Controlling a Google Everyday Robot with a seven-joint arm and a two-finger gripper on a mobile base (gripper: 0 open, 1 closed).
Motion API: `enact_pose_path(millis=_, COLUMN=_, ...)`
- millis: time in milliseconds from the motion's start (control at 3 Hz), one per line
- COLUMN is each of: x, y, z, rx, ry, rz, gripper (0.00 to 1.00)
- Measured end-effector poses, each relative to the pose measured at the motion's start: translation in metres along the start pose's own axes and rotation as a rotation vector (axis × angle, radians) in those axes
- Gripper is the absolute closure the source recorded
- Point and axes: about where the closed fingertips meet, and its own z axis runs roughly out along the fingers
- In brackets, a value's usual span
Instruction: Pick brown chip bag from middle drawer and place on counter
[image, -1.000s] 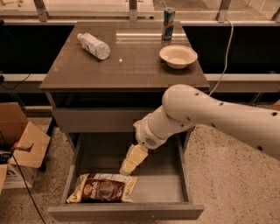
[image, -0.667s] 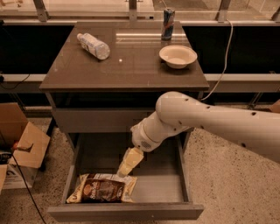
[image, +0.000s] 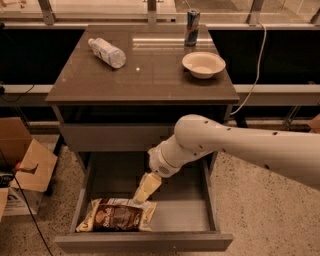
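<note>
The brown chip bag (image: 117, 216) lies flat in the front left of the open middle drawer (image: 185, 212). My gripper (image: 144, 190) hangs inside the drawer, pointing down, just above the bag's back right edge. Whether it touches the bag I cannot tell. My white arm (image: 235, 145) reaches in from the right, crossing the drawer's right side. The counter (image: 150, 75) is the dark glossy top of the cabinet above.
On the counter lie a clear plastic bottle (image: 106, 51) at the back left, a white bowl (image: 203, 64) at the right and a dark can (image: 192, 21) at the back. An open cardboard box (image: 25, 165) stands on the floor to the left.
My arm and gripper have shifted slightly left and lower, closer to the chip bag. The bag has not moved.
</note>
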Motion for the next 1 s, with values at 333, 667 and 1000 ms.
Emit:
enact_pose_path(millis=333, x=0.004, y=0.000, z=0.032, rx=-0.030, ry=0.010, rz=0.010, gripper=0.00)
enact_pose_path(millis=667, x=0.010, y=-0.001, z=0.065, rx=-0.066, ry=-0.012, rz=0.024, gripper=0.00)
enact_pose_path(millis=1000, x=0.022, y=-0.005, z=0.102, rx=-0.093, ry=-0.023, rz=0.058, gripper=0.00)
